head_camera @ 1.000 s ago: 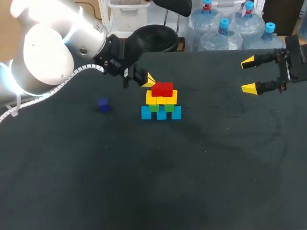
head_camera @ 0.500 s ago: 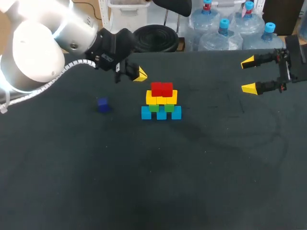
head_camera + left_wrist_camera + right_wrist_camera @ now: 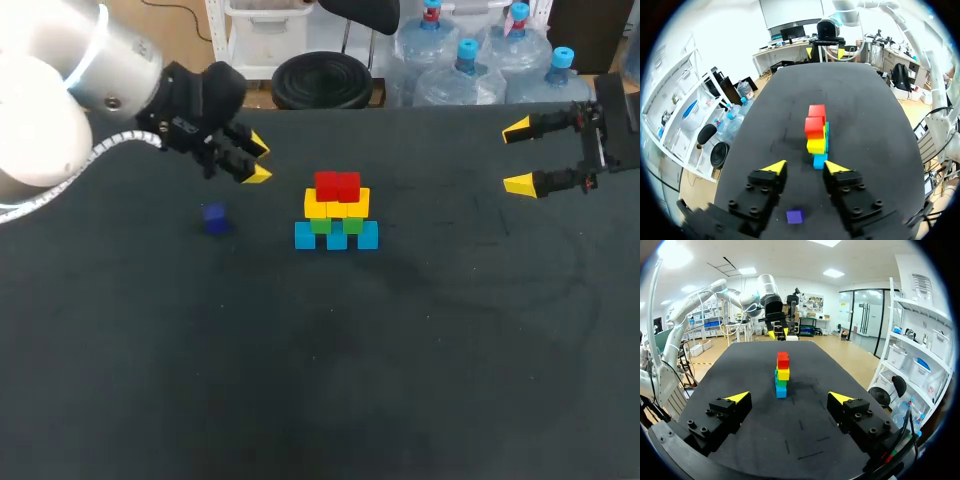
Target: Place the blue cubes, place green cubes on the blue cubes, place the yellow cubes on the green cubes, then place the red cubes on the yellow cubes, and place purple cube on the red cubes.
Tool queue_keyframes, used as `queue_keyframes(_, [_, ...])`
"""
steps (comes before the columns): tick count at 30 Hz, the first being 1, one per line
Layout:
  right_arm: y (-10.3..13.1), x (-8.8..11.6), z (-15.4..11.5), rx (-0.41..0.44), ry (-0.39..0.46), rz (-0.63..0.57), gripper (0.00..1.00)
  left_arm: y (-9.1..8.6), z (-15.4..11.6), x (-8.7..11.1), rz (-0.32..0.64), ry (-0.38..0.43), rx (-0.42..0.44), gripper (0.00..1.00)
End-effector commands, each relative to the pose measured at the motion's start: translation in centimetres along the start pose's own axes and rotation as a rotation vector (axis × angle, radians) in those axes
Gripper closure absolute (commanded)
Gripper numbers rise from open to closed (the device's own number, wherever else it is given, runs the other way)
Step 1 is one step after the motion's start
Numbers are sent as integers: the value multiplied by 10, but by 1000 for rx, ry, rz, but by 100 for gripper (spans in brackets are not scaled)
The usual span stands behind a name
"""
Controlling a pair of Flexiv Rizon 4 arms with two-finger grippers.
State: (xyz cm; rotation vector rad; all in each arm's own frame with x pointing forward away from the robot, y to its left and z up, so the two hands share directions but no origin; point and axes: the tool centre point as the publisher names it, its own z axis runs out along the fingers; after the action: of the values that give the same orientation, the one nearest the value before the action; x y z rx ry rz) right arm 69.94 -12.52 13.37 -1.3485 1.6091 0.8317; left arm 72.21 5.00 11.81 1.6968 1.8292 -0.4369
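Stack (image 3: 337, 210) built to red tier; left arm (image 3: 110, 70) holds open, empty jaws near loose purple cube (image 3: 214, 218), probably to fetch it, while right arm (image 3: 610, 130) keeps open jaws aside.

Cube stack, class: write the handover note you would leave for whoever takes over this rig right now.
Left gripper: open, empty, hovering between the purple cube and the stack.
Right gripper: open, empty, off at the table's far right side.
Done: blue cubes at the bottom, green cubes on them, then yellow cubes, then red cubes on top.
Left: the purple cube lies alone on the table, left of the stack. Pick it up and set it on the red cubes.
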Motion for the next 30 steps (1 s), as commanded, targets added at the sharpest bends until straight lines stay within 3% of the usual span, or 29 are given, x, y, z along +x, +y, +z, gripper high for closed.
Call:
queue_keyframes(1, [0, 0, 1, 1, -1, -1, 0, -8, -11, 18, -23, -11, -31, 0])
queue_keyframes(10, [0, 0, 1, 1, -1, -1, 0, -4, -21, 65, -135, -34, -100, 0])
queue_keyframes(17, [0, 0, 1, 1, -1, -1, 0, -7, -17, 94, -158, -34, -107, 1])
queue_keyframes(30, [0, 0, 1, 1, -1, -1, 0, -4, 5, 119, -180, -62, -98, 8])
